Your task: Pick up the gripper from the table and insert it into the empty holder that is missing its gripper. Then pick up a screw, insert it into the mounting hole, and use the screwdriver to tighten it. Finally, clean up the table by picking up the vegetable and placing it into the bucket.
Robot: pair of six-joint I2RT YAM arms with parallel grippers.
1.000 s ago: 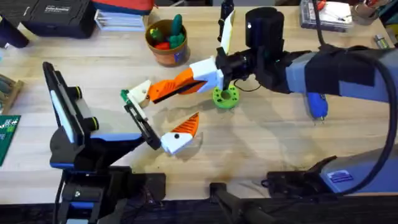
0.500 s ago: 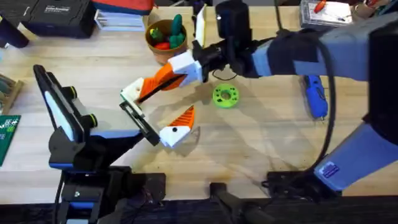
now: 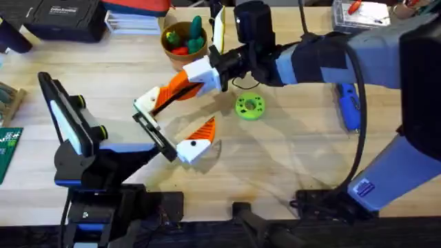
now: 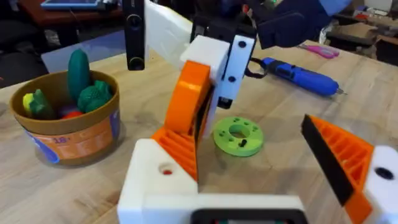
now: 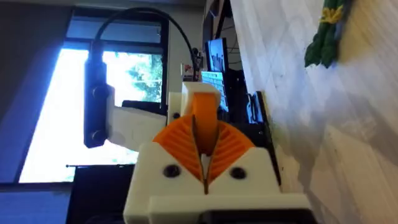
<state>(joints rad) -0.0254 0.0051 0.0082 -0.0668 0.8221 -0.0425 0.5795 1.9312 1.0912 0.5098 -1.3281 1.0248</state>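
Observation:
The orange gripper [image 3: 176, 88] is clamped between the orange pads of my right gripper [image 3: 198, 77], which is shut on it. Its lower end rests against the white holder [image 3: 146, 103] on one finger of my left gripper [image 3: 176, 120]. In the left wrist view the gripper [image 4: 186, 112] stands tilted on the holder [image 4: 158, 180]. My left gripper is open, and its other finger [image 3: 196, 141] carries an orange tip. The blue screwdriver [image 3: 350, 109] lies to the right. The bucket [image 3: 185, 48] holds vegetables. A green and yellow vegetable [image 5: 326, 31] shows in the right wrist view.
A green disc [image 3: 249, 107] lies just right of the grippers. Pink scissors [image 4: 320, 51] lie beyond the screwdriver [image 4: 298, 73]. A black case [image 3: 62, 17] and stacked items line the table's far edge, and a green circuit board [image 3: 8, 148] sits at the left edge.
My right arm has swung left across the table with the orange gripper, tilting it more steeply onto the holder. In the last half second hardly anything has shifted.

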